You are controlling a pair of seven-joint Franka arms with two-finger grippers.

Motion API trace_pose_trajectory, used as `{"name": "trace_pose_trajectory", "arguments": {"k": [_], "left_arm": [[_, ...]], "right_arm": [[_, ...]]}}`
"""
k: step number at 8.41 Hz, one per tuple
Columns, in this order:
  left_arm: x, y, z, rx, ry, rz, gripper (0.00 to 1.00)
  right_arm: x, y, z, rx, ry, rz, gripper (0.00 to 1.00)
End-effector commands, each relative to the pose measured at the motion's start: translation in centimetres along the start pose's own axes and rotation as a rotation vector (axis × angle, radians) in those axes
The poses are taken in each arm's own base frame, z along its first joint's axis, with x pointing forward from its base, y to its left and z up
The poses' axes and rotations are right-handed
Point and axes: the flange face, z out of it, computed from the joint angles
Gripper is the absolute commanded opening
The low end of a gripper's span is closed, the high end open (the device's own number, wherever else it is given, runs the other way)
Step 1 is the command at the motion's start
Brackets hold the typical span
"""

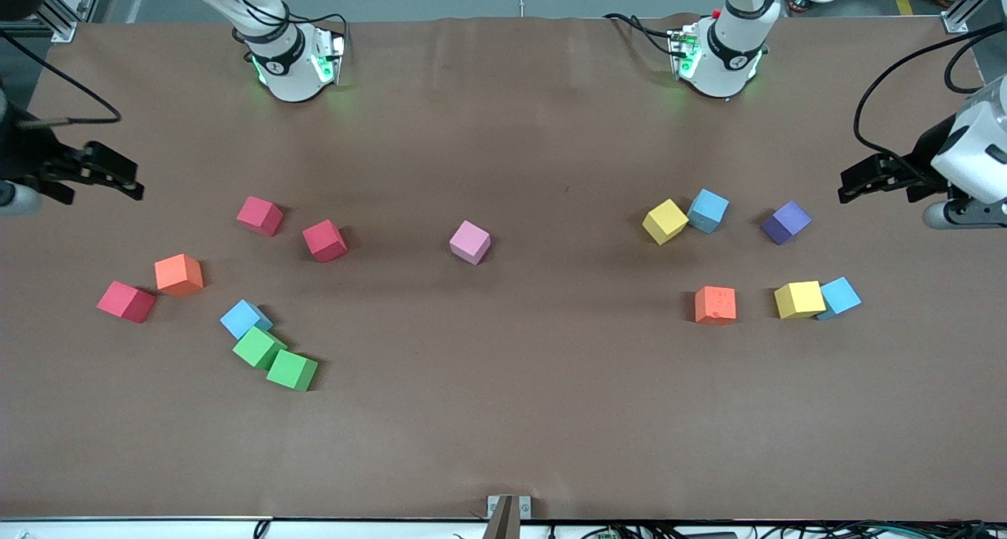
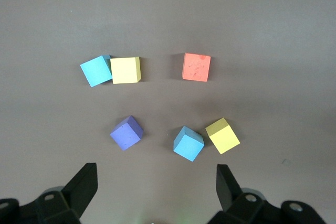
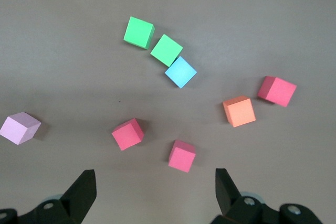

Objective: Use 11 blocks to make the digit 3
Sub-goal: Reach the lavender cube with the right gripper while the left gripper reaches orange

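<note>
The blocks lie loose and scattered; no digit 3 is in view. A pink block sits mid-table. Toward the right arm's end lie three red blocks, an orange one, a blue one and two green ones. Toward the left arm's end are two yellow blocks, two blue, a purple and an orange. My left gripper hangs open and empty over its end of the table. My right gripper is likewise open and empty over its own end.
Both arm bases stand on the brown table cover along the edge farthest from the front camera. A small bracket sits at the nearest edge. Cables trail beside both arms.
</note>
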Motion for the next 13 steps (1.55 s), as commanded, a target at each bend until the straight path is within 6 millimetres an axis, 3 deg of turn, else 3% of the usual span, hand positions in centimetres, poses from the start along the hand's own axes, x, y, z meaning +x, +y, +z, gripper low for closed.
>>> {"name": "trace_pose_trajectory", "arguments": {"k": [1,3,4,5,7,9,11,13], "left_arm": [[0.6,2.2,1.2,-0.01,-0.027,0.018,0.99],[1.0,3.1,3.0,-0.009,-0.041,0.023,0.99],[1.3,3.3,4.3,-0.012,-0.038,0.025,0.99],[1.7,3.2,6.3,-0.014,-0.026,0.022,0.99],[4.1,4.0,11.4,-0.016,-0.011,0.031,0.99],[7.4,4.3,17.4,-0.021,0.008,0.029,0.99],[9.7,5.0,23.2,-0.026,0.025,0.033,0.99],[10.8,5.8,27.6,-0.03,0.044,0.039,0.99]], "right_arm": [[-0.2,-2.5,0.3,-0.001,-0.008,0.024,1.0],[-0.4,-6.2,1.2,0.076,-0.035,0.14,1.0],[-0.2,-9.2,2.9,0.068,-0.066,0.151,1.0],[-0.3,-10.5,3.8,0.067,-0.074,0.168,1.0],[-1.1,-16.1,8.7,0.083,-0.075,0.318,1.0],[-2.5,-21.6,11.9,0.093,-0.04,0.383,1.0],[-4.1,-23.8,15.7,0.085,-0.05,0.398,1.0],[-6.5,-28.1,19.8,0.136,-0.021,0.474,1.0]]}}
